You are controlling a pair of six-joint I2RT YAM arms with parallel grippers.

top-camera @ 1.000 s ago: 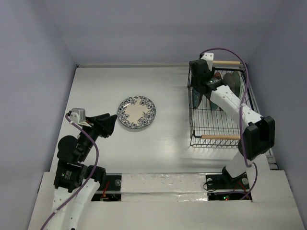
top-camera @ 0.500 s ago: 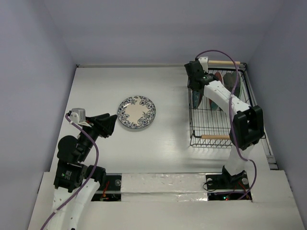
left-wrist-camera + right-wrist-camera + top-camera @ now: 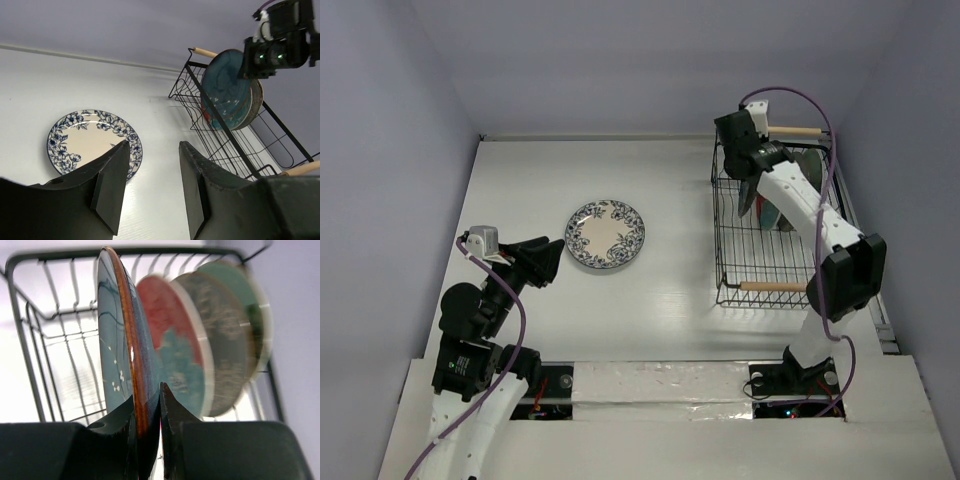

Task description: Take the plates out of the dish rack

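Right gripper [image 3: 147,402]: fingers pinched tight on the rim of the dark teal plate [image 3: 112,345]. That plate stands on edge at the far end of the dish rack [image 3: 722,245], in the table's [image 3: 520,180] far right corner. Three more plates [image 3: 220,340] stand upright just beside it. Left gripper [image 3: 154,150] is half open and holds nothing, by the near left edge. Floral plate [image 3: 606,234] lies flat, left of centre.
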